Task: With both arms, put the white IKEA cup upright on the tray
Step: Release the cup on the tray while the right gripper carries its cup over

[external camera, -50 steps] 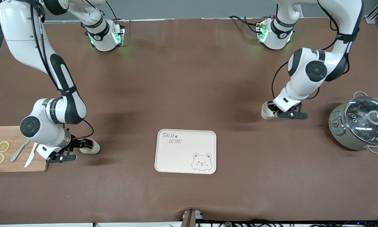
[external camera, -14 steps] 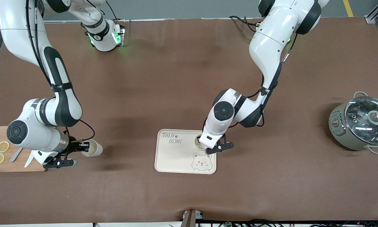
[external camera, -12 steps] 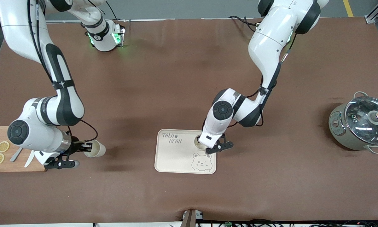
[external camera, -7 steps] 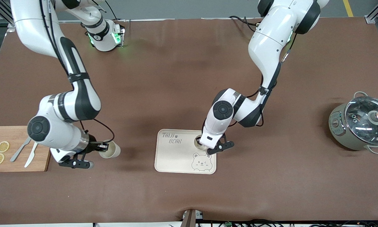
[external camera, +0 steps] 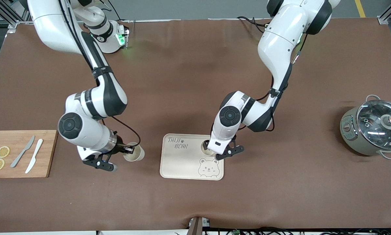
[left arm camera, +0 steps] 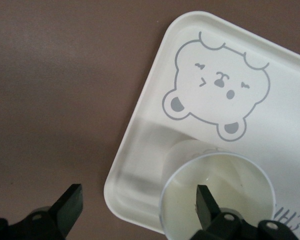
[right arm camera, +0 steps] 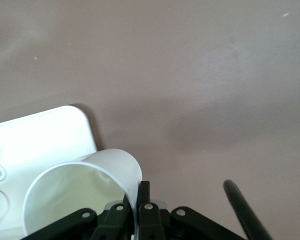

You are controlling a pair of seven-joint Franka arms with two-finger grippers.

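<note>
One cup (external camera: 207, 147) upright on the tray (external camera: 182, 163) — my left gripper (left arm camera: 137, 210) spread around its rim. My right gripper (external camera: 129, 150) pinches a second cup (external camera: 135, 154) by the wall, mouth up, slightly tilted.

Both cups moved – one set down, one in transit

Left gripper (left arm camera: 135, 202) carried its cup (external camera: 207, 147) from bare table to the tray (external camera: 182, 166), stood it upright just above the bear drawing (external camera: 208, 167), and has now spread its fingers, one inside the rim. Right gripper (external camera: 127, 150), clamped on the second cup (external camera: 135, 154), has swung away from the cutting board (external camera: 48, 153) toward the tray – knives now uncovered.
</note>
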